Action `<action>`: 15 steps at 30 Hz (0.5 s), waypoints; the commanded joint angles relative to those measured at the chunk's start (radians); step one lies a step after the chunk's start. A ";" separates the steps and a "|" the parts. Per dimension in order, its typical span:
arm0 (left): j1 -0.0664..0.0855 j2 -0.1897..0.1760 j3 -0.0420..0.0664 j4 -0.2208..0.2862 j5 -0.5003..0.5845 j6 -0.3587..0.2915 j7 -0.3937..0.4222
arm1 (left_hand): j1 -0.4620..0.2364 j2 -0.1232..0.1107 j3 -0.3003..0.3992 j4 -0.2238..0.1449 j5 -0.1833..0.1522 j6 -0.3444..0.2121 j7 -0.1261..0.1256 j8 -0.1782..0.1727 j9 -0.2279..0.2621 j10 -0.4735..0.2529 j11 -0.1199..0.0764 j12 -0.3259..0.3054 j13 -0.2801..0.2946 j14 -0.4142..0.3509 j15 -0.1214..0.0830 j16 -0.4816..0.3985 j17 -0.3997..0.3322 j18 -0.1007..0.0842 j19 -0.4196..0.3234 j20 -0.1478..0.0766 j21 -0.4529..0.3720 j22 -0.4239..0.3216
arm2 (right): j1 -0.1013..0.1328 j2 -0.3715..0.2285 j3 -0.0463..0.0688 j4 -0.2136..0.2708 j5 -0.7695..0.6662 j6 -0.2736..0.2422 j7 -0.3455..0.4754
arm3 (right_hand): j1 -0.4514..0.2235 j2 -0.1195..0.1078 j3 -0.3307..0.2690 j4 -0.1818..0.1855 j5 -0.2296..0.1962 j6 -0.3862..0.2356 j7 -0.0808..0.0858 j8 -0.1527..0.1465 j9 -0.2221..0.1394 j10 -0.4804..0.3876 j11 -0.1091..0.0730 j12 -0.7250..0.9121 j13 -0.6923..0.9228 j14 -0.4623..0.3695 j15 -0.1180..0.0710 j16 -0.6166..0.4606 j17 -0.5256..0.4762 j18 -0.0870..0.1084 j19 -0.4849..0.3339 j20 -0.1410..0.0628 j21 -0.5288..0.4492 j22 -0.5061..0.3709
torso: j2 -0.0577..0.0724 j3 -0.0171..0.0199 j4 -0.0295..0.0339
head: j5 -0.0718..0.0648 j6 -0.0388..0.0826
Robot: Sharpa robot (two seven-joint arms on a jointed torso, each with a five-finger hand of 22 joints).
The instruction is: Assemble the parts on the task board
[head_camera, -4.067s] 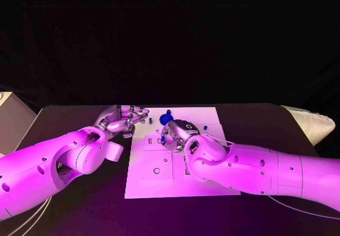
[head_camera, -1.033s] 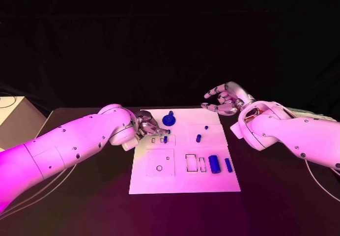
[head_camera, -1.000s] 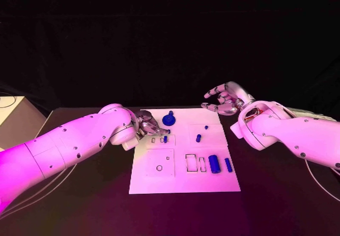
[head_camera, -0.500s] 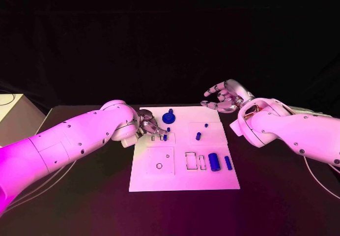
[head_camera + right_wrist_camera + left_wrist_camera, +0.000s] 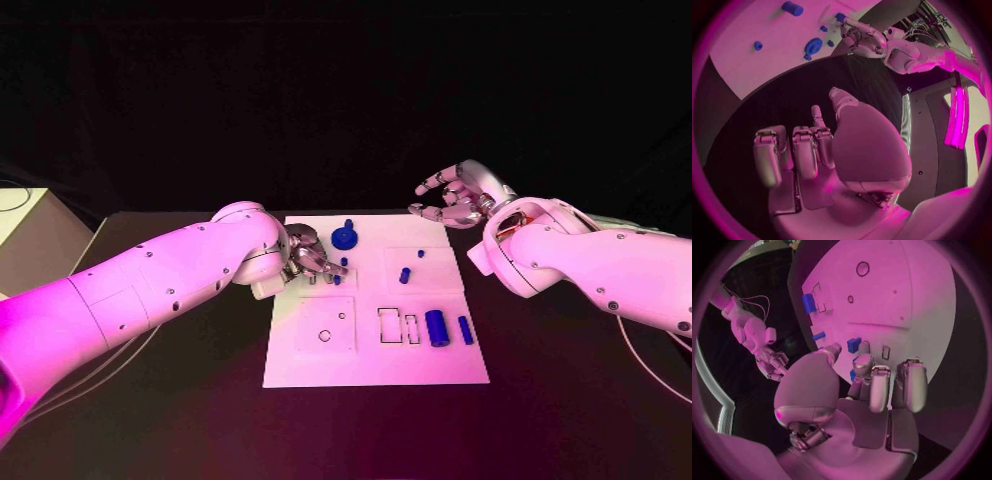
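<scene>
Head view: my left hand (image 5: 307, 254) at task board (image 5: 375, 365) upper-left edge, fingers curled; whether it grips small blue part (image 5: 342, 263) beside them, can't tell. Right hand (image 5: 454, 200) raised off board upper right, fingers spread, empty. Parts look light, rigid, likely slick; pinch at sides.

Magenta light is falling across the scene, brightening the task board (image 5: 372, 355) and the tops of the left arm (image 5: 144, 290) and right arm (image 5: 606, 265), while the backdrop is sitting in darkness. In the wrist views, straight edges are bending toward the dark frame, and a lit strip (image 5: 957, 115) is glowing.

black table (image 5: 577, 390), white task board (image 5: 368, 350)
</scene>
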 commanded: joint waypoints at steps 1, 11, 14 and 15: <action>0.003 0.006 0.000 -0.003 -0.004 0.028 -0.001 | -0.007 0.004 -0.006 -0.001 0.001 -0.003 -0.009 0.007 0.005 -0.002 -0.006 -0.009 -0.005 0.097 -0.009 -0.001 0.242 -0.006 -0.002 -0.004 -0.003 0.015 | 0.000 0.001 0.000 -0.001 -0.008 0.015 -0.005 | -0.005 0.003 -0.005 0.000 0.005 0.000 -0.002 0.004 0.001 0.060 0.002 -0.006 0.220 0.106 0.004 0.004 0.263 -0.014 0.105 0.008 0.002 0.263 | 0.000 -0.0002 0.0007 | -0.002 -0.002; 0.003 0.017 0.000 -0.022 -0.006 0.035 -0.001 | 0.023 0.014 0.004 -0.003 0.004 -0.014 -0.010 0.016 0.023 -0.009 -0.008 -0.016 -0.015 0.097 -0.011 -0.001 0.242 -0.006 -0.002 -0.006 -0.003 0.016 | 0.000 0.001 0.000 -0.001 -0.013 0.024 -0.015 | -0.006 0.002 -0.006 0.000 0.006 0.000 -0.001 0.004 0.001 0.060 0.002 -0.006 0.220 0.106 0.004 0.004 0.263 -0.014 0.105 0.008 0.002 0.263 | 0.000 0.0004 0.0007 | -0.004 -0.008; 0.003 0.020 0.000 -0.024 -0.006 0.037 -0.001 | 0.026 0.015 0.006 -0.003 0.004 -0.016 -0.010 0.016 0.025 -0.012 -0.008 -0.019 -0.019 0.096 -0.011 -0.002 0.241 -0.006 -0.002 -0.006 -0.003 0.015 | 0.000 0.001 0.000 0.000 -0.014 0.025 -0.016 | -0.006 0.002 -0.006 0.000 0.006 0.000 -0.001 0.004 0.001 0.060 0.002 -0.006 0.220 0.106 0.004 0.004 0.263 -0.014 0.105 0.008 0.002 0.263 | 0.001 0.0006 0.0005 | -0.003 -0.009; 0.003 0.021 0.000 -0.024 -0.006 0.038 -0.001 | 0.026 0.015 0.006 -0.003 0.004 -0.016 -0.010 0.016 0.025 -0.012 -0.008 -0.019 -0.019 0.096 -0.011 -0.002 0.241 -0.006 -0.002 -0.006 -0.003 0.015 | 0.000 0.001 0.000 0.000 -0.014 0.025 -0.016 | -0.006 0.002 -0.006 0.000 0.006 0.000 -0.001 0.004 0.001 0.060 0.002 -0.006 0.220 0.106 0.004 0.004 0.263 -0.014 0.105 0.008 0.002 0.263 | 0.002 0.0004 0.0002 | -0.003 -0.009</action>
